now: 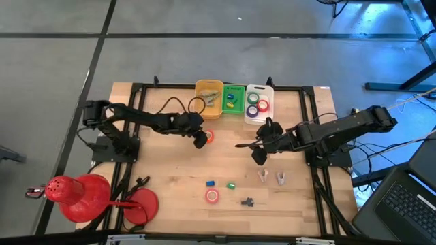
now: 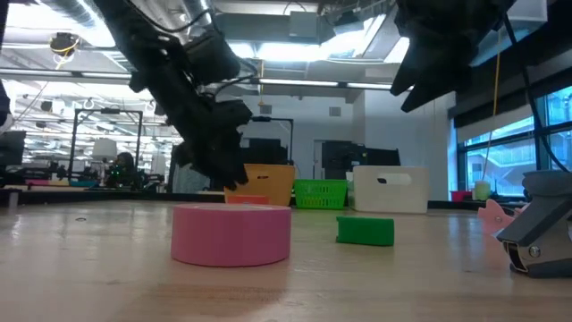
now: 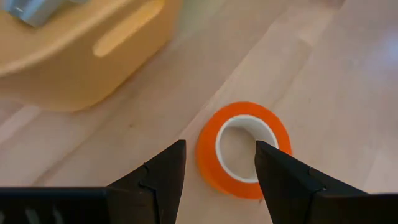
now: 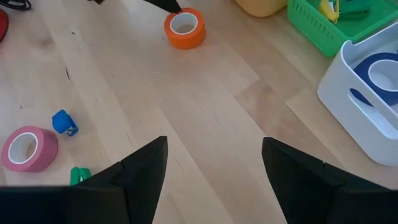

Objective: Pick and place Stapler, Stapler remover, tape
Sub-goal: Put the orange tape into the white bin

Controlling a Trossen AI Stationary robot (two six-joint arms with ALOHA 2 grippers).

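An orange roll of tape [image 3: 242, 149] lies flat on the table near the yellow bin [image 1: 209, 90]. My left gripper [image 3: 219, 144] hangs open just over it, slanting down; one finger stands outside the roll's rim, the other shows in front of its far rim. My right gripper [image 4: 214, 142] is open and holds nothing, above bare table right of centre [image 1: 259, 156]. A pink roll of tape [image 1: 212, 196] lies flat near the front edge. Beside it are a dark stapler remover [image 1: 246, 201] and two pale staple removers [image 1: 271, 177].
Three bins stand at the far edge: the yellow one, a green one [image 1: 234, 99], and a white one [image 1: 259, 103] holding tape rolls. Small blue [image 1: 210, 183] and green [image 1: 231, 184] pieces lie by the pink roll. Large red round things [image 1: 82, 196] sit at the front left corner.
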